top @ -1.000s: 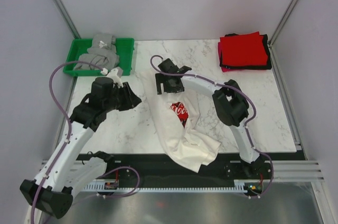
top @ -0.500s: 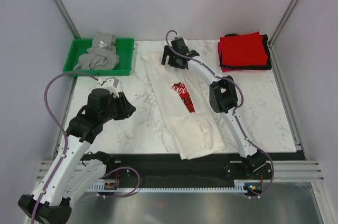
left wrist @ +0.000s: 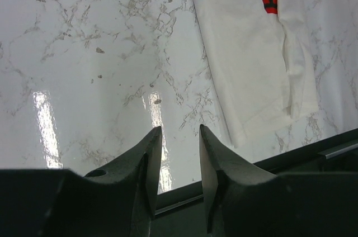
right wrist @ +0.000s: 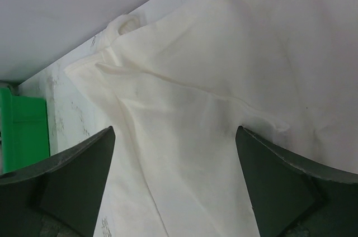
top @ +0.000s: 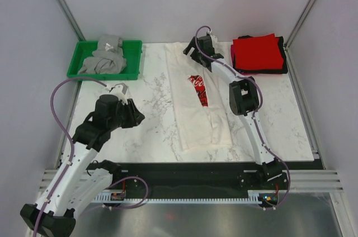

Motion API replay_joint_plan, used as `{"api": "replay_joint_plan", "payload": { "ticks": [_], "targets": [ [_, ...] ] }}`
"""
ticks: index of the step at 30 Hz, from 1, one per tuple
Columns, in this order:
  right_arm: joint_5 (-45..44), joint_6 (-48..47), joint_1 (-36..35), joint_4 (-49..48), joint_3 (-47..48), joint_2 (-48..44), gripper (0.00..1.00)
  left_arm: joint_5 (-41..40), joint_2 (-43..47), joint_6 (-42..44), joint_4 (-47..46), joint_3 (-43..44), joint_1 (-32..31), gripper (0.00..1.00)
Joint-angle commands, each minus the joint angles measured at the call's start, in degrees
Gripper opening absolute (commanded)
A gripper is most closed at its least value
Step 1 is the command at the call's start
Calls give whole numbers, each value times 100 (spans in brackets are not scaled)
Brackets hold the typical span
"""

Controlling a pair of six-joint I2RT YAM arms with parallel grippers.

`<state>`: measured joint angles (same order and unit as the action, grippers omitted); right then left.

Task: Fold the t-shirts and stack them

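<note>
The white t-shirt (top: 193, 103) with the red Coca-Cola print (top: 198, 89) lies stretched out long and narrow down the middle of the table. My right gripper (top: 189, 51) hovers over its far end, jaws wide open and empty. In the right wrist view the white cloth (right wrist: 184, 80) fills the space under the right gripper (right wrist: 176, 136). My left gripper (top: 136, 115) is left of the shirt over bare marble, empty. In the left wrist view the left gripper (left wrist: 180, 131) has its jaws a little apart, with the shirt (left wrist: 246, 64) to its right. Folded red, black and pink shirts (top: 259, 52) are stacked at the back right.
A green tray (top: 132, 58) at the back left holds a crumpled grey shirt (top: 105, 57). A corner of the tray (right wrist: 22, 131) shows in the right wrist view. The table's front edge (left wrist: 313, 153) lies just beyond the shirt's near hem.
My right gripper dragged the white shirt toward the far edge, pulling it out straight, and now stands open over its far end. My left arm drew back slightly to the left.
</note>
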<state>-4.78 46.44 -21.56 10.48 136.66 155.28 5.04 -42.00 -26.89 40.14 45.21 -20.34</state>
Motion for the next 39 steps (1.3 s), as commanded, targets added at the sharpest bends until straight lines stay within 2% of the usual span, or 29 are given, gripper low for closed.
{"api": "replay_joint_plan", "payload": {
  "ticks": [1,6,8,10,11,13,14,15,17,18,20,23,25,29,34,37,38,39],
  "targets": [
    [459,-309,-68,482,-420,-304,98,120,-45,194,-270,-56,12,40],
    [1093,-881,-59,534,-1112,-1665,98,462,-335,-87,-612,-214,-75,42],
    [1075,-1205,-32,665,-1526,-2480,98,516,-571,-219,-946,-337,-399,46],
    [1040,-1373,29,744,-2378,-3080,98,367,-748,-561,-1200,-557,-872,48],
    [962,-1435,55,910,-2703,-3692,98,323,-853,-693,-1463,-618,-1049,49],
    [707,-1497,91,1017,-3897,-4371,98,147,-1152,-1158,-1728,-811,-1479,49],
    [610,-1523,91,1157,-4328,-5045,98,138,-1248,-1291,-2060,-864,-1595,49],
    [514,-1471,82,1228,-5237,-5374,98,103,-1467,-1518,-2211,-969,-1700,49],
    [154,-1418,82,1429,-6156,-6346,98,-28,-1679,-1739,-2440,-1005,-2017,48],
    [4,-1322,82,1457,-7082,-6683,98,-151,-1898,-1871,-2536,-1032,-2218,47],
    [29,-1129,73,1474,-8306,-7650,96,-187,-2092,-2003,-2799,-1102,-2413,47],
    [125,-716,64,1597,-9582,-8784,94,-231,-2435,-2319,-3099,-1269,-2738,46],
    [248,-348,29,1650,-10060,-9486,91,-249,-2663,-2443,-3398,-1330,-2931,46],
    [407,-65,-129,1694,-10887,-10052,87,-442,-3033,-2610,-3653,-1313,-3230,46],
    [434,-38,-252,1677,-11187,-9869,82,-662,-3604,-2759,-3715,-1181,-3485,45],
    [460,-29,-305,1527,-11328,-9807,70,-697,-3815,-2882,-3750,-1173,-3635,44],
    [460,-29,-322,1510,-11389,-9798,63,-706,-3842,-2926,-3759,-1172,-3670,44],
    [460,-29,-322,1510,-11424,-9798,62,-767,-3833,-2944,-3742,-1172,-3740,44]
  ]
}}
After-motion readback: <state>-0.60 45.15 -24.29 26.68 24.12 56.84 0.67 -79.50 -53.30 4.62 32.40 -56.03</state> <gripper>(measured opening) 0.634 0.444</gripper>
